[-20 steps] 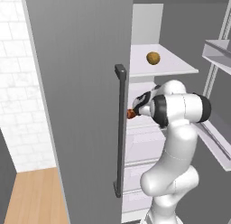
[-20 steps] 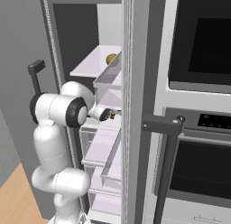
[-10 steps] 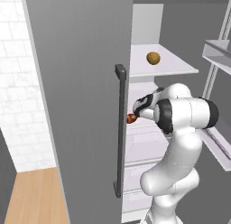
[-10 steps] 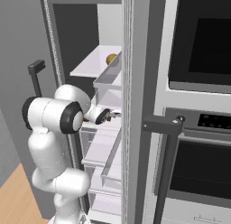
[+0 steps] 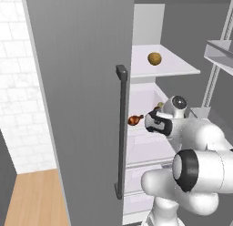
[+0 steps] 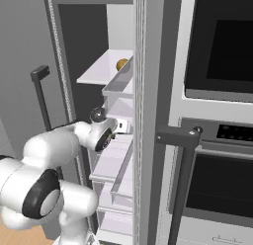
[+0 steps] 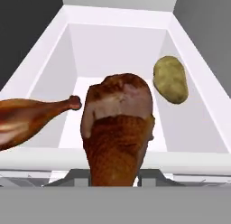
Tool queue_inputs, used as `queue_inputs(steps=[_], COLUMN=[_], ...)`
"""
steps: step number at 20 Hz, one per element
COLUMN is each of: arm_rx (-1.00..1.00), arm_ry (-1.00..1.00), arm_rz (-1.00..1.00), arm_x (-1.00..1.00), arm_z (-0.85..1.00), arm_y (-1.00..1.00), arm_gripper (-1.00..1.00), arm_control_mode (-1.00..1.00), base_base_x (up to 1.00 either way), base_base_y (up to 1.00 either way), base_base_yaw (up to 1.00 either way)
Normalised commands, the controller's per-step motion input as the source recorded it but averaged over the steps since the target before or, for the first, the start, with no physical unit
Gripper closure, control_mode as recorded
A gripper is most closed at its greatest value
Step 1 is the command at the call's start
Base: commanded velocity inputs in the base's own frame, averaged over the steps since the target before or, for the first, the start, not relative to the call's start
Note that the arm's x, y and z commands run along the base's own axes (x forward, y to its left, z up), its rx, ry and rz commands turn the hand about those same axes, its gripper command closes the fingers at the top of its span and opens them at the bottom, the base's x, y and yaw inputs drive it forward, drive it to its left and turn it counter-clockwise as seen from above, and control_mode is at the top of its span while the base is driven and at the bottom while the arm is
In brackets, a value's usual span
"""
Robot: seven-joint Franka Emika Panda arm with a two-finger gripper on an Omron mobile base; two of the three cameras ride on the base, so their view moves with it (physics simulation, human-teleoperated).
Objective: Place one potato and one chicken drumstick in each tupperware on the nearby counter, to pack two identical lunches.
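Now claw (image 5: 146, 120) shut — chicken drumstick (image 7: 118, 128) gripped

One potato (image 5: 154, 59) lies on the upper fridge shelf (image 5: 182, 65). Below, in the drawer (image 7: 117, 33), a second potato (image 7: 171, 79) lies near its right wall, one chicken drumstick (image 7: 31, 117) at its left wall, another drumstick (image 7: 118, 128) over its front edge.

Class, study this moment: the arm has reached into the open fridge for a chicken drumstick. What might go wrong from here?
1. The gripper holds one chicken drumstick by an end; the bulky part sticks out and might swing or slip.
2. The second drumstick lies close beside it, and lifting may knock it.
3. Pulling back, the load could catch the white drawer rim or the fridge door.
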Motion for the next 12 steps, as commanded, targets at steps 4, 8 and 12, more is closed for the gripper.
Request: queue_inputs(steps=[4,8,12], arm_rx=[0.00,0.00,0.00], arm_ry=[0.00,0.01,0.08], arm_rz=[0.00,0.00,0.00], arm_x=[-1.00,-1.00,-0.97], arm_z=[1.00,1.00,0.88], arm_y=[0.02,0.05,0.40], arm_gripper=[1.00,1.00,1.00], arm_control_mode=[-1.00,-1.00,-1.00], base_base_x=[0.00,0.00,0.00], base_base_y=[0.00,0.00,0.00], base_base_yaw=[0.00,0.00,0.00])
